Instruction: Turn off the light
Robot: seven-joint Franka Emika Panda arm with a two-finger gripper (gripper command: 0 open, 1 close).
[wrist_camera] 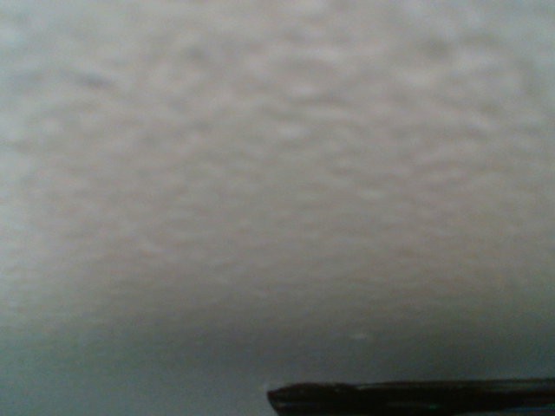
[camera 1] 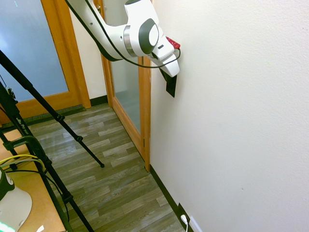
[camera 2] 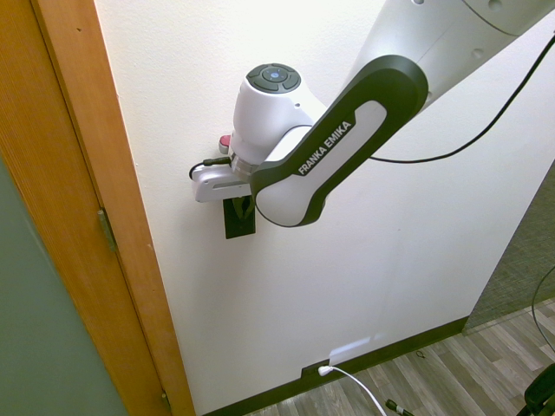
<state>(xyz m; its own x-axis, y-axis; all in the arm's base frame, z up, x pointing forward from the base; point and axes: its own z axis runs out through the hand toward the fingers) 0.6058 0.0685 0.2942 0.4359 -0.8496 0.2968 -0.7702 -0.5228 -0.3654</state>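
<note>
The light's switch is a small dark wall plate (camera 1: 172,88) (camera 2: 235,227) on the white wall, just beside the wooden door frame. No lamp is in sight. My gripper (camera 1: 167,76) (camera 2: 244,208) is pressed up against the upper part of the plate, and the white hand and arm partly cover it. The gripper is shut. The wrist view is filled with the blurred wall from very close, with a dark edge (wrist_camera: 408,397) along the bottom.
The orange wooden door frame (camera 1: 145,111) (camera 2: 95,217) stands right next to the switch. A white plug with a cord (camera 1: 185,220) (camera 2: 325,370) sits at the dark baseboard below. Wood-look floor (camera 1: 111,174) lies beneath, and a desk corner (camera 1: 34,193) is at the lower left.
</note>
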